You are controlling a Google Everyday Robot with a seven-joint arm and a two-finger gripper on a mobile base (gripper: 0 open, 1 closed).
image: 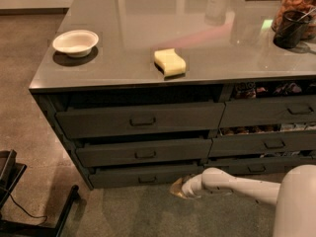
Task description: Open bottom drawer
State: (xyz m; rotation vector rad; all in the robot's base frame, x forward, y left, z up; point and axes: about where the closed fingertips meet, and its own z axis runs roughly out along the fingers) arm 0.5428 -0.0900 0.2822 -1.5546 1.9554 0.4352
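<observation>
The bottom drawer (pixel 143 176) is the low, thin-fronted dark grey drawer of the left stack, under two taller drawers. Its small loop handle (pixel 147 179) sits at its middle. It stands slightly out from the cabinet. My white arm comes in from the lower right. My gripper (pixel 177 188) is low near the floor, just below the drawer's right part, apart from the handle.
A white bowl (pixel 75 42) and a yellow sponge (pixel 170 62) sit on the grey countertop (pixel 197 28). A dark cup (pixel 291 28) and jar stand at the far right. The right stack's drawers (pixel 269 113) hold snacks. A black stand (pixel 29 206) is on the floor at left.
</observation>
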